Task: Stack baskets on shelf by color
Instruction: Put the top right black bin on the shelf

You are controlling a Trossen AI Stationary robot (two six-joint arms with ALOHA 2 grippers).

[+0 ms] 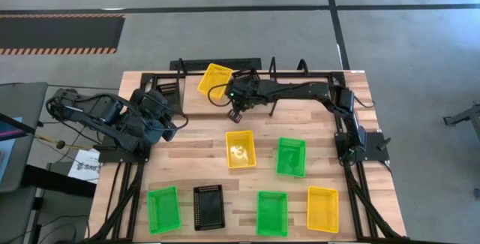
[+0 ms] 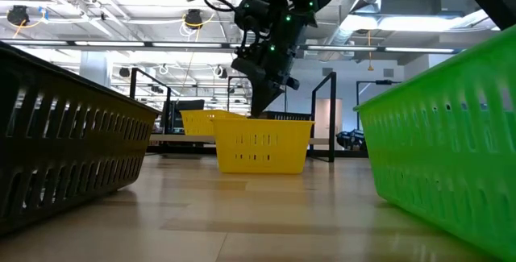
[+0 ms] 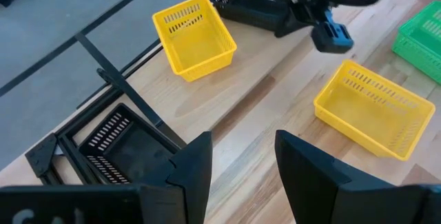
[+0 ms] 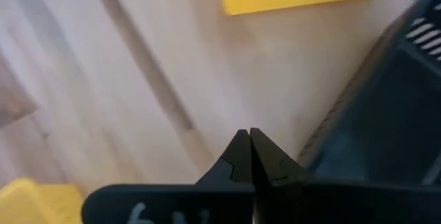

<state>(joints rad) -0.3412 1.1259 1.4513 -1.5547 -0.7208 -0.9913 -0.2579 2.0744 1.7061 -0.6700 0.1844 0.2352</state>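
Seven baskets loose: you've got three green, two yellow and one black basket (image 1: 208,207) on the tabletop (image 1: 202,150), plus one yellow basket (image 1: 216,78) tilted on the shelf (image 1: 201,101) at the far edge.
Centre yellow basket (image 1: 241,149): just beside a green basket (image 1: 291,157).
Shelf extras: black baskets at your left end and beside the right arm.
Right gripper (image 1: 235,113): fingers pressed together, holding nothing, hovering over the shelf's front edge beside that tilted yellow one.
Left gripper (image 3: 241,165): fingers apart, empty, waiting at the table's left side.
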